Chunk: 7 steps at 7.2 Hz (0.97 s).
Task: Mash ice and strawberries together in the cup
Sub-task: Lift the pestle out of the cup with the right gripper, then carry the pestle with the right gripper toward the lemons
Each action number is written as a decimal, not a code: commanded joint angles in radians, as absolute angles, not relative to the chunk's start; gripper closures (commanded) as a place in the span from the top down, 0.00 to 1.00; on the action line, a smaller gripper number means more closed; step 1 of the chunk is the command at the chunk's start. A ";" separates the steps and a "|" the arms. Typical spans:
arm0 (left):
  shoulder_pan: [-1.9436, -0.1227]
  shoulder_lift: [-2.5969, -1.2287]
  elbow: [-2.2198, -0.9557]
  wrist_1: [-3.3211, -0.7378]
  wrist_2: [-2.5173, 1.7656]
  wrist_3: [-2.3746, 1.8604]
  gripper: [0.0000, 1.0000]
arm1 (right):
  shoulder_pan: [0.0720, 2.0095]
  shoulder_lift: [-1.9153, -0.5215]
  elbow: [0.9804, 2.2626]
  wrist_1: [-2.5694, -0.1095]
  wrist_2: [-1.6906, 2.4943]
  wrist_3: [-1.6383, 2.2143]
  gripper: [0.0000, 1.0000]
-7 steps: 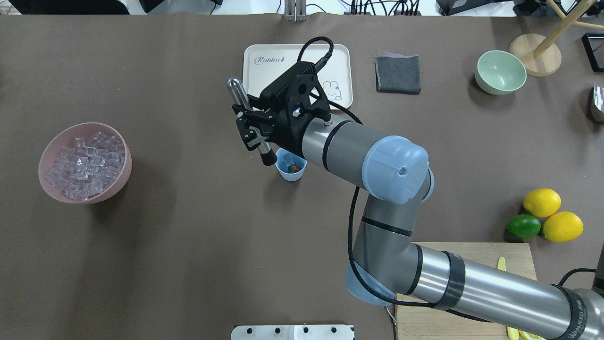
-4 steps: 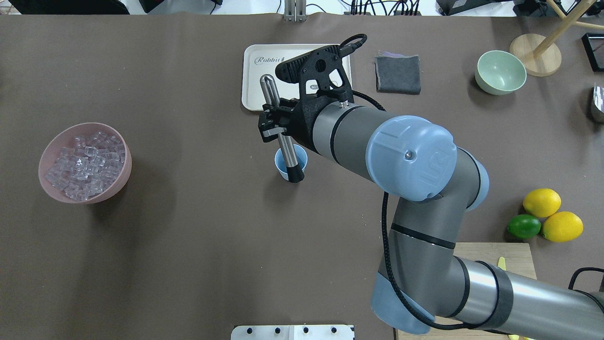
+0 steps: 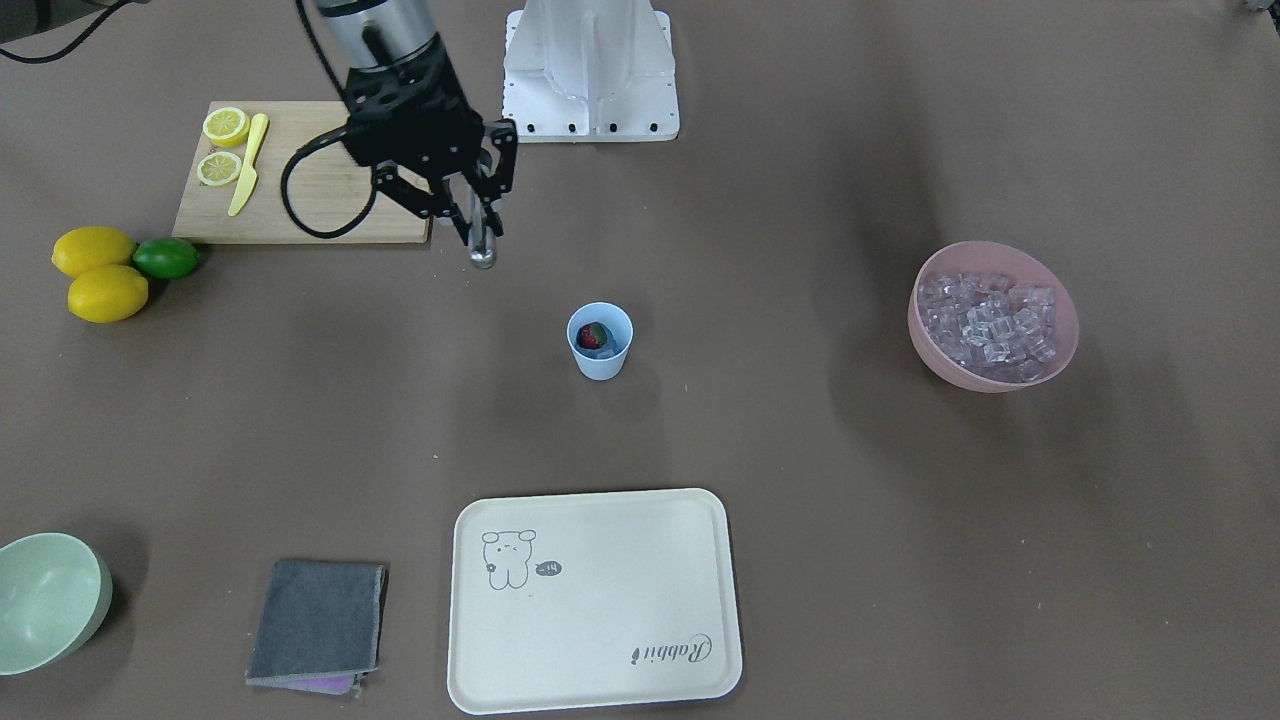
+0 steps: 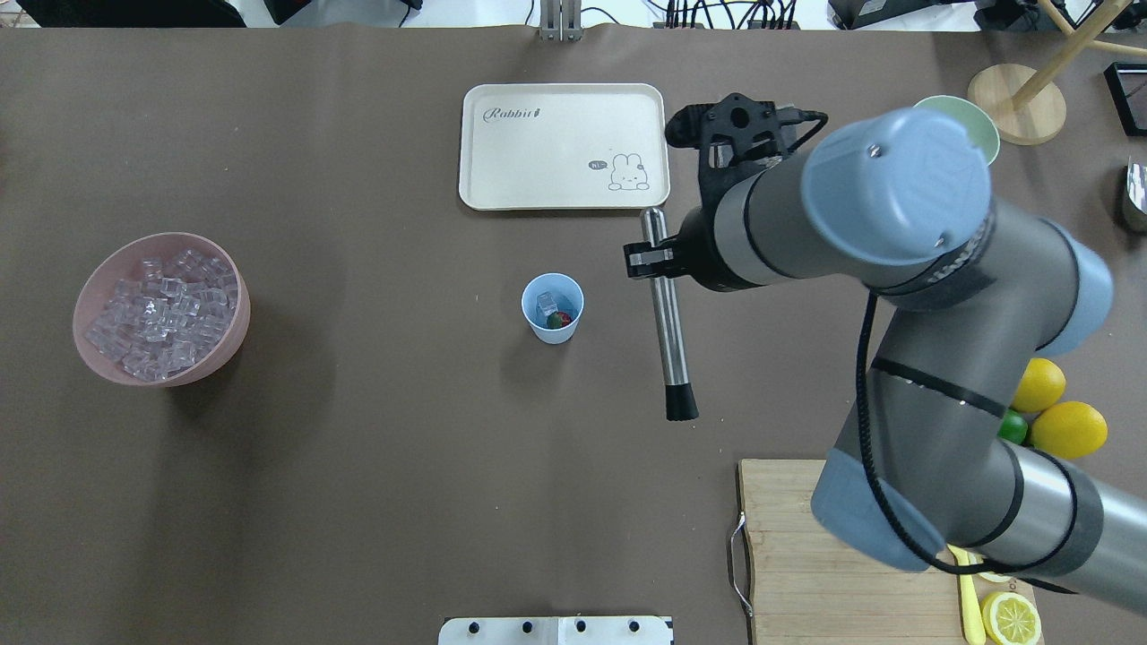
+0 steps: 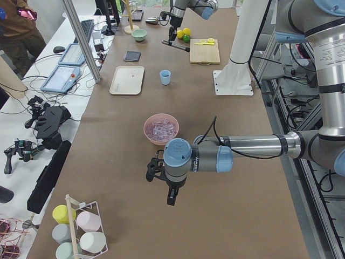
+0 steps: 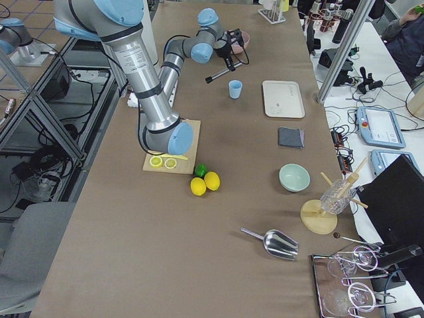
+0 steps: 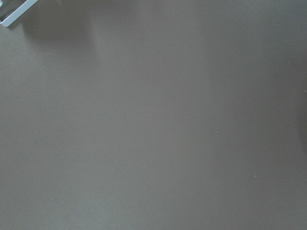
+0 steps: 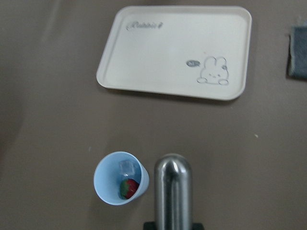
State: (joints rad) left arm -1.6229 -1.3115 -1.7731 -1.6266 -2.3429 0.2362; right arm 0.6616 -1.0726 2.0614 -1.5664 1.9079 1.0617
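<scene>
Grippers first: right gripper [image 4: 650,260] clamped round the steel muddler [image 4: 668,322], tilted beside the cup [image 4: 553,335], probably to keep its mouth clear; left gripper [image 5: 153,171] well apart, empty, whether open or closed unreadable; cup holds strawberry [image 8: 128,188] and one ice cube [image 8: 126,167].

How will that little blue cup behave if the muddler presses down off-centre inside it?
Probably light and tippy: the cup tapers to a narrow base and holds only one visible ice cube and a strawberry. It likely slides on the smooth table cover, since nothing braces it; the right end effector holds the muddler beside it, apart.
</scene>
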 commanded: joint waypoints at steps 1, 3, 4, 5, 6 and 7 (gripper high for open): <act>-1.623 -1.312 -1.756 -1.626 -2.342 0.236 0.99 | 0.814 -1.198 2.045 -1.653 2.123 1.051 0.00; -1.623 -1.312 -1.740 -1.629 -2.344 0.236 0.99 | 0.898 -1.192 1.962 -1.773 2.201 0.849 0.00; -1.623 -1.312 -1.732 -1.632 -2.344 0.239 0.99 | 0.923 -1.204 1.907 -1.763 2.245 0.833 0.00; -1.623 -1.312 -1.730 -1.634 -2.344 0.239 0.99 | 0.922 -1.210 1.863 -1.752 2.243 0.775 0.00; -1.623 -1.312 -1.724 -1.637 -2.344 0.241 0.99 | 0.923 -1.212 1.829 -1.753 2.244 0.718 0.00; -1.623 -1.312 -1.724 -1.637 -2.344 0.241 0.99 | 0.923 -1.213 1.772 -1.747 2.243 0.686 0.00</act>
State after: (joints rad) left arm -1.6230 -1.3115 -1.7269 -1.6353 -2.3439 0.2401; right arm 0.9212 -1.2102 1.8377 -1.7526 2.2409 0.7408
